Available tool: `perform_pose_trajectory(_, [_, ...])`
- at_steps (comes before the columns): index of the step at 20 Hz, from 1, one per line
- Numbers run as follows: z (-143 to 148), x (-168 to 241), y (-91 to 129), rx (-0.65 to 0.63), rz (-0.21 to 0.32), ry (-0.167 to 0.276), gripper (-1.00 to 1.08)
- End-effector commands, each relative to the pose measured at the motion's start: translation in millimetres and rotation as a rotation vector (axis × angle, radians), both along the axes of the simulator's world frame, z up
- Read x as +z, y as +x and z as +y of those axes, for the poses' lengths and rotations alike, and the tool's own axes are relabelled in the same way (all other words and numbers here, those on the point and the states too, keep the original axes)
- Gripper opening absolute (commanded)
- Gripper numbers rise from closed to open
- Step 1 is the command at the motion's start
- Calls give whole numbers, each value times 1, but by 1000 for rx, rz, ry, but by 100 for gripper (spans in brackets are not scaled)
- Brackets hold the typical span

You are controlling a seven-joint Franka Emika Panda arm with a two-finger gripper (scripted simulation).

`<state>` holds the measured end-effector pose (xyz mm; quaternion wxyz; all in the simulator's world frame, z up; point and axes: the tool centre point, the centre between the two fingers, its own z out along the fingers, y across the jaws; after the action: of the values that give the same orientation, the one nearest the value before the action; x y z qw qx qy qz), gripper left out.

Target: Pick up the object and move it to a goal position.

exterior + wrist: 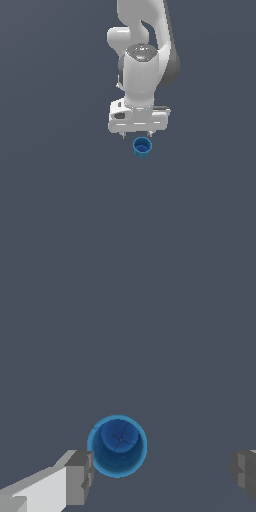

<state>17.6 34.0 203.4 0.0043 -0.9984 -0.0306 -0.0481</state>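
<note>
The object, a small blue cup (142,148) with a hollow inside, stands upright on the dark grey floor, just below my white gripper (136,135) in the exterior view. In the wrist view the cup (117,446) shows from above, its open mouth facing the camera. It lies close to one grey finger pad (80,476), while the other pad (244,473) is far off to the side. My gripper (161,476) is open and holds nothing. The fingertips hover above the cup, off to one side of it.
A plain dark grey surface (50,190) fills both views, with no other objects in sight. The white arm (145,60) rises behind the gripper toward the top of the exterior view.
</note>
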Motion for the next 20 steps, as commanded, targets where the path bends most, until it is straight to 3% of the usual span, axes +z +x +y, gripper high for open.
perform_pose_trajectory(1, [0, 0, 0, 0, 0, 0, 28])
perform_pose_trajectory(20, [4, -13, -5, 95, 15, -3, 28])
